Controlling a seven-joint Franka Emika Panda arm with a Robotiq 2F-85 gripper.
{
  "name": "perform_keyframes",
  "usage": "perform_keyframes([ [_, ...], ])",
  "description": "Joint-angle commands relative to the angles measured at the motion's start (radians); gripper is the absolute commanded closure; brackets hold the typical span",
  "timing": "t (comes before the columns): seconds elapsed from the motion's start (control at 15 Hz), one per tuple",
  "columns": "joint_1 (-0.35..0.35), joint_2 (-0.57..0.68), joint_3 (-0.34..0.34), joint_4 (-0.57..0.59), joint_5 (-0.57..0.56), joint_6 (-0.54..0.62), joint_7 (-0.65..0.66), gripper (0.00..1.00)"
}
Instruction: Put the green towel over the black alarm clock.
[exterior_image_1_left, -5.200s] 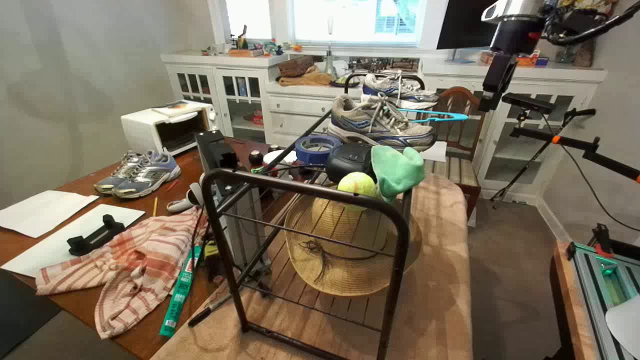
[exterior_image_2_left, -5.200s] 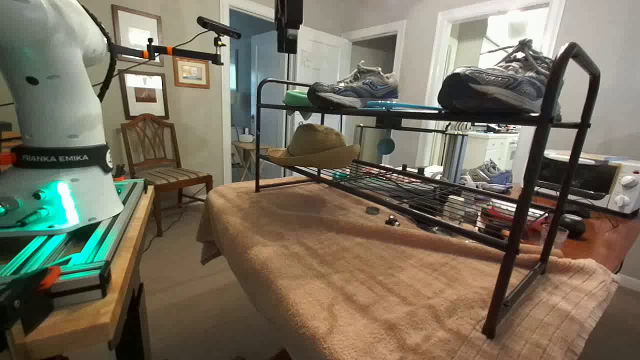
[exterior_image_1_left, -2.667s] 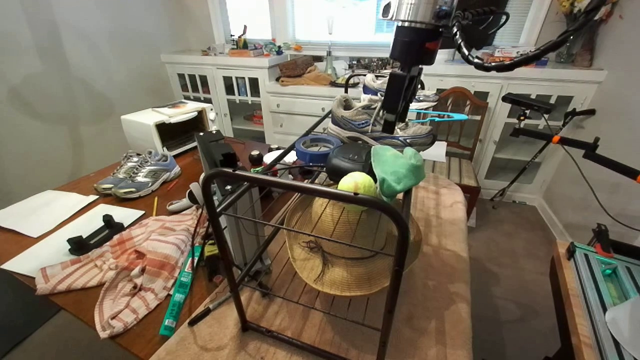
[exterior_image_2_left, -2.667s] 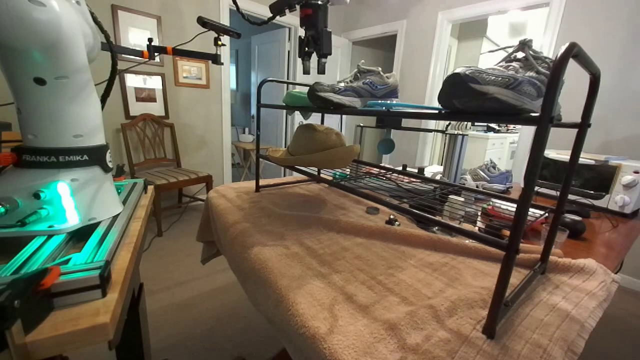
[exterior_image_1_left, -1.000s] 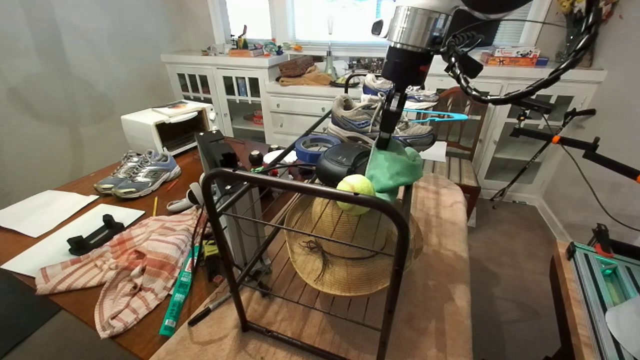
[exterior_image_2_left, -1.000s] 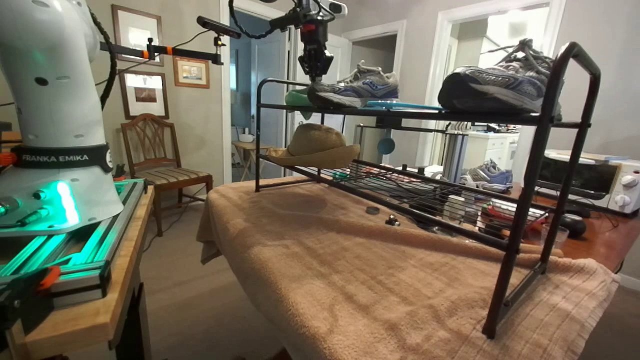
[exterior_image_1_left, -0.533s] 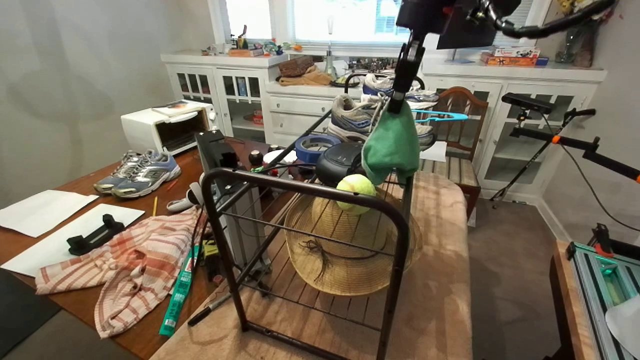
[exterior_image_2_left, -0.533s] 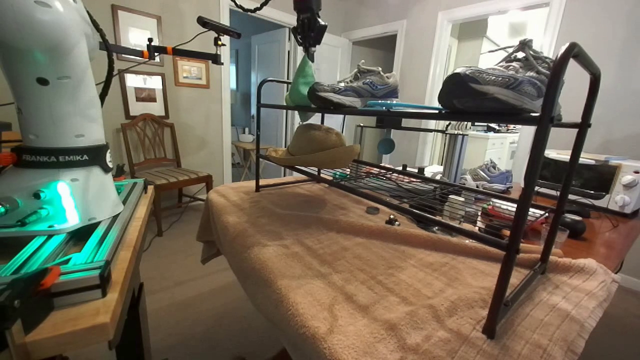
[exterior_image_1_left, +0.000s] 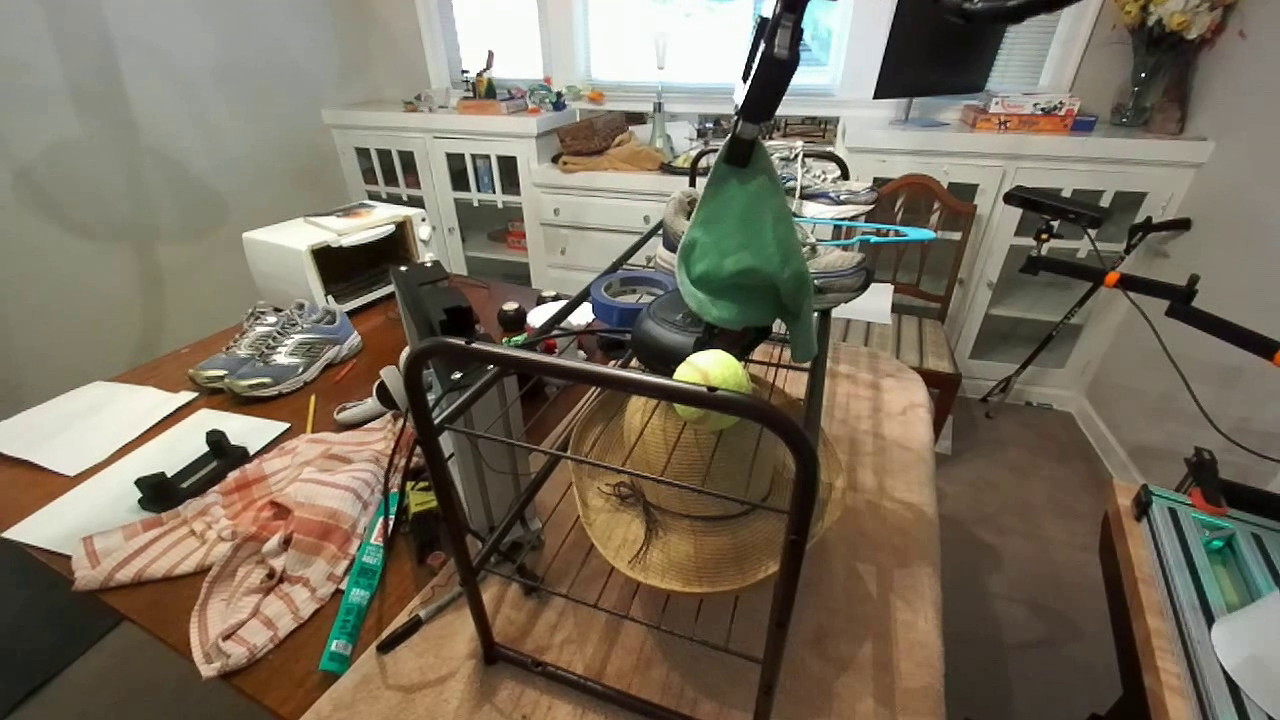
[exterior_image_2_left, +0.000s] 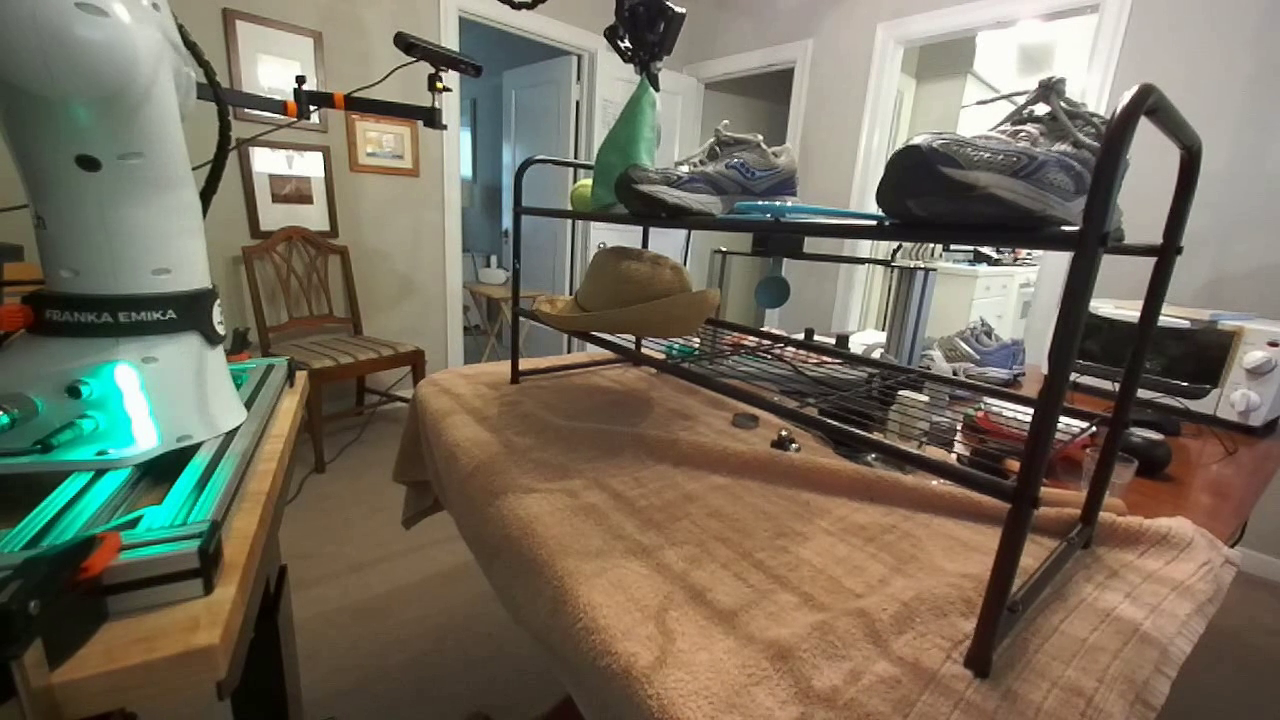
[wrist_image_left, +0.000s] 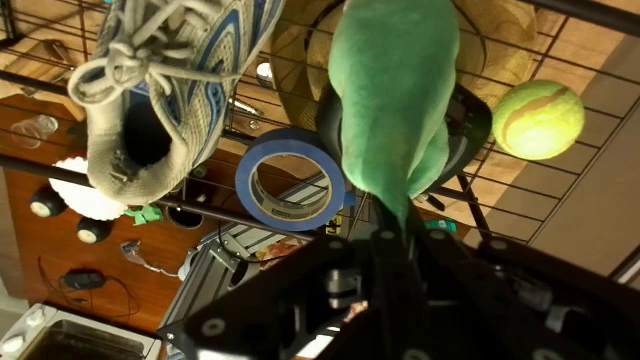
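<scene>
Looking at a dark-brown, rectangular, two-tier rack of tubular metal (exterior_image_2_left: 840, 229), carrying a round tan straw hat (exterior_image_1_left: 690, 520) below and a long grey-blue mesh shoe (exterior_image_2_left: 715, 175) on top. Pinching fabric tight in the black, two-fingered, metal-linked claw (exterior_image_1_left: 741, 148), leaving no visible gap. Dangling the green, drooping, plush-cloth towel (wrist_image_left: 395, 90) by a gathered peak, above the upper tier and across the black, rounded, plastic alarm clock (exterior_image_1_left: 670, 333) in the wrist view. Judging the towel light, limp, not slippery, hard to damage; favouring this pinch at the peak, for an even drape on release. Expecting bunching if lowering off-centre. Watching the round yellow felt tennis ball (exterior_image_1_left: 712, 390) near the clock.

Losing the claw's upper end at the top edge in both exterior views. Losing part of the towel's lower end behind the shoe in an exterior view, and much of the clock behind the towel. Not reading any clock face. Not telling touch from gap between hem and clock.
</scene>
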Motion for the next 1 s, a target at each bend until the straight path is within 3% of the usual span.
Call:
perform_keyframes([
  [0.0, 0.009, 0.101, 0.005, 0.084, -0.057, -0.003, -0.071, 0.99],
  [0.47, 0.037, 0.188, 0.05, 0.13, -0.101, 0.009, -0.133, 0.99],
  [0.93, 0.046, 0.241, 0.069, 0.182, -0.107, 0.11, -0.08, 0.99],
])
